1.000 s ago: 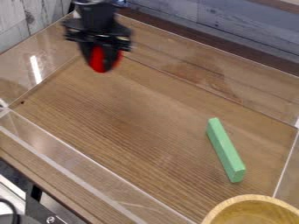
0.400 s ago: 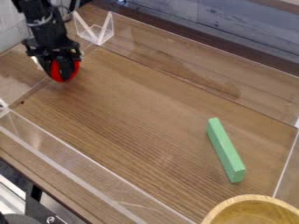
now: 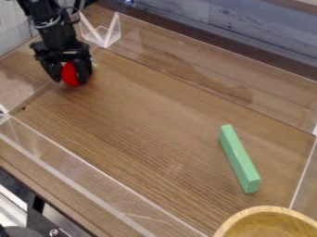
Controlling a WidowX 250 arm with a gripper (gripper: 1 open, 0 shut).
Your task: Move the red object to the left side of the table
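The red object (image 3: 72, 77) is a small glossy red toy fruit resting on the table (image 3: 148, 130) at its far left, close to the clear wall. My black gripper (image 3: 66, 68) points down right over it. Its fingers (image 3: 44, 66) stand apart on either side of the fruit, and the jaws look slightly wider than the fruit. The fruit's top is hidden by the hand.
Low clear acrylic walls (image 3: 74, 157) ring the wood-grain top. A long flat green block (image 3: 239, 157) lies at the right. A round wooden bowl's rim (image 3: 266, 222) shows at the bottom right corner.
The gripper carried the red object leftward and down to the table's left side. Since the last frame the fingers have spread a little, and less of the fruit shows.
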